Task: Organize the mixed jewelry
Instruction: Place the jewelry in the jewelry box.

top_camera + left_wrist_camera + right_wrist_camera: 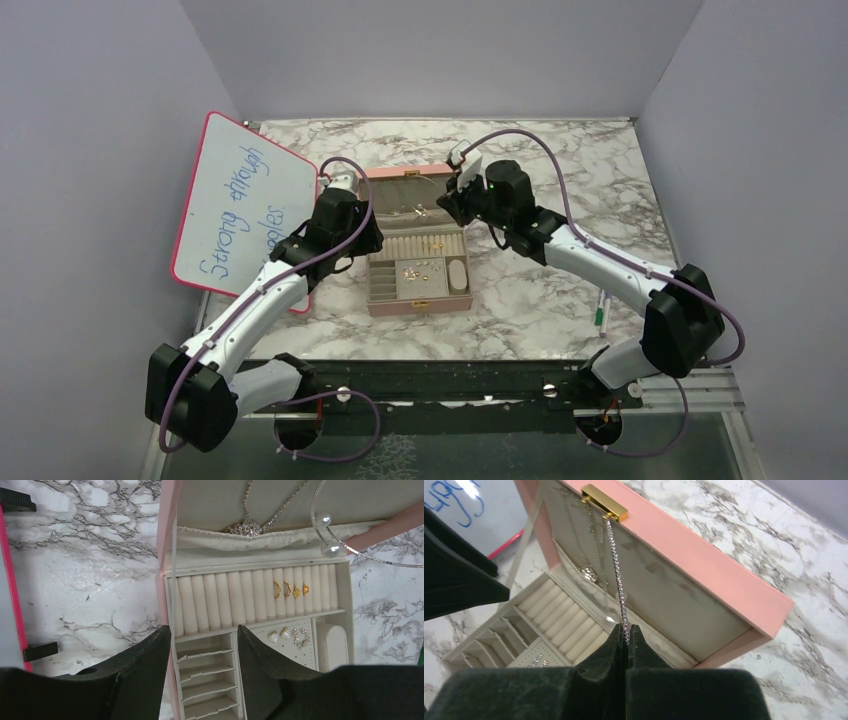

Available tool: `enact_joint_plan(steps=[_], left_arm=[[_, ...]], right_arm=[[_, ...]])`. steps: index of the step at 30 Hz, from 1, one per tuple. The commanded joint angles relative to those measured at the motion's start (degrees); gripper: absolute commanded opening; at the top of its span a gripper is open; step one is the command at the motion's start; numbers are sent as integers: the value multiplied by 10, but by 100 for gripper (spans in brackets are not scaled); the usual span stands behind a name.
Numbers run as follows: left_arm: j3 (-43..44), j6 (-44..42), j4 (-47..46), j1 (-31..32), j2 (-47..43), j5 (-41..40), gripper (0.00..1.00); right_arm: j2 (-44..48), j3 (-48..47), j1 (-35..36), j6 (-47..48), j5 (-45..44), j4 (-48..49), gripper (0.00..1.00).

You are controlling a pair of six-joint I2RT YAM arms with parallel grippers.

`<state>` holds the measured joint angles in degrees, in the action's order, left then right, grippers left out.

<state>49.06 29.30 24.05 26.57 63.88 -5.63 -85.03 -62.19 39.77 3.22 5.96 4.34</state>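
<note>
The right hand is clenched tight on the low end of a thin sparkly silver chain. The chain runs straight up from the fingertips to the shiny gold clasp on the rim of the open lid of the pink box. I cannot tell if it is hooked there or just lies against it. The box sits on the white-and-grey marble tabletop.

The chain looks very light and springy, like wire. It is made of tiny bright stones, so it may slip, catch on the clasp, or snap if tugged hard. Pinching it near one end, as now, looks like a good way to hold it. A slow, soft pull would be best.

The left hand is released, with its fingers apart and nothing in them. It hangs over the box's side wall, one finger outside and one over the small empty slots. Small gold rings are tucked in the soft white rolls, further along the box from that hand. Little pearl and sparkly earrings sit on the dotted pad, near the finger inside the box. They are tiny, hard and easy to drop.
</note>
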Motion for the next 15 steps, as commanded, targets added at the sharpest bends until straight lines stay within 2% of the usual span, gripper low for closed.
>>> enact_joint_plan(steps=[1, 10, 15], left_arm=[[21, 1, -10, -4, -15, 5, 53], [19, 3, -9, -5, -26, -14, 54], [19, 4, -9, -6, -28, -16, 54]], right_arm=[[16, -3, 0, 12, 73, 36, 1], [24, -4, 0, 25, 148, 55, 1], [22, -5, 0, 19, 110, 45, 1]])
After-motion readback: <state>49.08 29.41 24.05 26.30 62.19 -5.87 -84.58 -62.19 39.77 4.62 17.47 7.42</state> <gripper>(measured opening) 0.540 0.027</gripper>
